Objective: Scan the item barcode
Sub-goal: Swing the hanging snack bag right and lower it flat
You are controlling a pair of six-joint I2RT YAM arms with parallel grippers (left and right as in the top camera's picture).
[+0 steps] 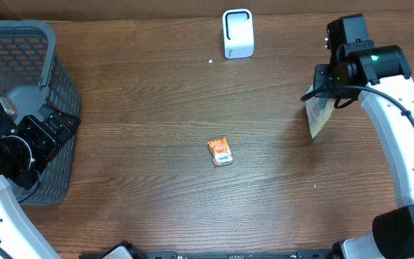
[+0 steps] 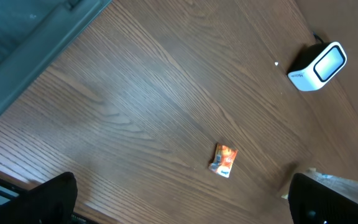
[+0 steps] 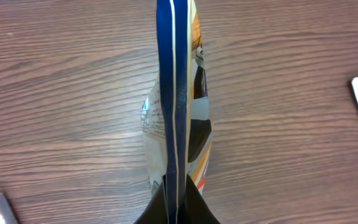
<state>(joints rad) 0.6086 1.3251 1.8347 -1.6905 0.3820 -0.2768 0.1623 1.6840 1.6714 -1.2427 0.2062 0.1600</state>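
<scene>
Well, the pouch is pinched and the scanner waits across the table

Over on the left a grey mesh basket [image 1: 27,57] sits at the edge of the table [image 1: 142,101]. The left gripper [image 2: 182,193] hangs beside it with its jaws spread wide and nothing between them. In the middle a small orange packet [image 1: 221,152] lies flat on the wood by itself. Well beyond it, at the far edge, stands the white scanner [image 1: 237,33]. There is print on the packet and a small grey word on the scanner's side, but both are too small for me to read.

On the right is the thing that matters. A pouch [image 3: 176,124] is held on edge over the wood, to the right of the scanner and nearer than it. The right gripper [image 3: 176,208] has its jaws clamped tight on the pouch's blue seam. Whether its lower end touches the table I cannot tell.

To my eye it is light, thin film, soft and a bit slick, so it is likely to swing and buckle when carried. That flat sealed seam looks like the sensible place to hold, since it leaves both faces bare for the scanner. From the wrist I only see it edge on, with orange, white and dark patches curving away. I can make out no brand and no barcode
</scene>
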